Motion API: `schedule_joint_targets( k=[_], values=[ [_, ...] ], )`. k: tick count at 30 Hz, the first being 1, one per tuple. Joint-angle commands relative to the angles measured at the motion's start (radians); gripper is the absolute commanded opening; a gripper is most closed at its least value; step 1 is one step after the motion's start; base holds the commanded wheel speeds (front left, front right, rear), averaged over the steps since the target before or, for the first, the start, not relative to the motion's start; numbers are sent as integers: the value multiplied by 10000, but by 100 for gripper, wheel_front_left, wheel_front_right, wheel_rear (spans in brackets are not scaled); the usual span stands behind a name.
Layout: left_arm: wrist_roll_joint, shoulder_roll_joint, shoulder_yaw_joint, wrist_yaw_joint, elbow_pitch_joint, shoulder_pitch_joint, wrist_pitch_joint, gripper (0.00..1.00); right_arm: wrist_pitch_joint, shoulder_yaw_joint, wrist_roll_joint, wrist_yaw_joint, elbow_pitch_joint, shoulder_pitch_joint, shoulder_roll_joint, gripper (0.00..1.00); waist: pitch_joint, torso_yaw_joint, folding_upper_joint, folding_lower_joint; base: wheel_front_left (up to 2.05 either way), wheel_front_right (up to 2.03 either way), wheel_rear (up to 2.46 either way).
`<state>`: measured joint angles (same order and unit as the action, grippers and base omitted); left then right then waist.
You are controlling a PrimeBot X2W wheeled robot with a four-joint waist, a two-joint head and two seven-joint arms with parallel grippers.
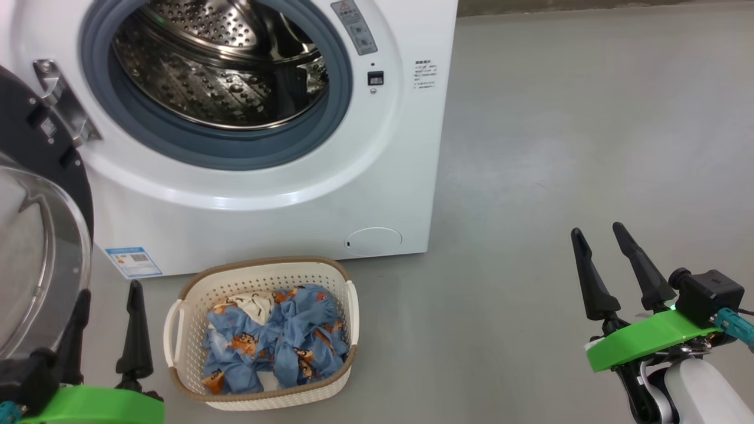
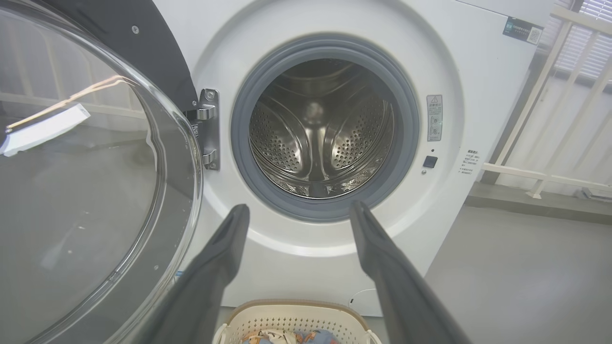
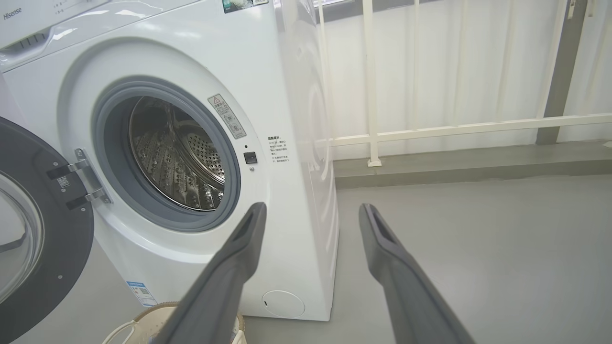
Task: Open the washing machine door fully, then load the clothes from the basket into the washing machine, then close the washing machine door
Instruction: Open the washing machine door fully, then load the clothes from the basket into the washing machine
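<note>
On the grey floor (image 1: 559, 147), right in front of the robot, a white boxy front-loading washing machine (image 1: 265, 194) is seen. Its big round shiny black door with the clear glass bowl (image 1: 35, 253) is swung wide open to the left. The door is joined to the machine by a silver metal hinge (image 1: 62, 100). The shiny steel drum (image 1: 218, 65) with its many little holes can be looked into, and a grey rubber ring (image 1: 235, 156) is wrapped around its mouth. Low on the front, a blue label sticker (image 1: 134, 262) and a round white cap (image 1: 373, 241) are seen.

A small cream-white plastic basket with holes in its sides and a brown rim (image 1: 259, 262) is set on the floor just in front of the machine. The soft blue clothes with orange-brown cartoon figures (image 1: 283, 341) are piled inside the basket, and one cream-white patch is shown near the top.

The left claw (image 1: 109, 291) is seen at the lower left, between the open door and the basket. Its two dark fingers are spread wide apart, and nothing is held in them. The right claw (image 1: 597, 231) is seen well apart on the right, over bare floor. Its fingers are spread wide too, and nothing is held there either
</note>
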<state>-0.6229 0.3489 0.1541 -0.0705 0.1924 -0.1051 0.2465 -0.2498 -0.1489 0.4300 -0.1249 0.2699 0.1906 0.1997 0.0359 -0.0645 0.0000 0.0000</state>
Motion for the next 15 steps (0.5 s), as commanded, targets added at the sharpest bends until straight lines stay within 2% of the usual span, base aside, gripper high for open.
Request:
schedule_joint_targets(
  k=[1,15],
  values=[
    [35,222,-389,30,-231,-168,73,100,-120,-89,-132,-58,-267,-82,169,100,-7,-34,0,0,0,0,0],
    [148,104,-302,87,-115,-176,113,100,-120,92,-282,-58,-344,-89,154,100,9,65,0,0,0,0,0]
  ],
)
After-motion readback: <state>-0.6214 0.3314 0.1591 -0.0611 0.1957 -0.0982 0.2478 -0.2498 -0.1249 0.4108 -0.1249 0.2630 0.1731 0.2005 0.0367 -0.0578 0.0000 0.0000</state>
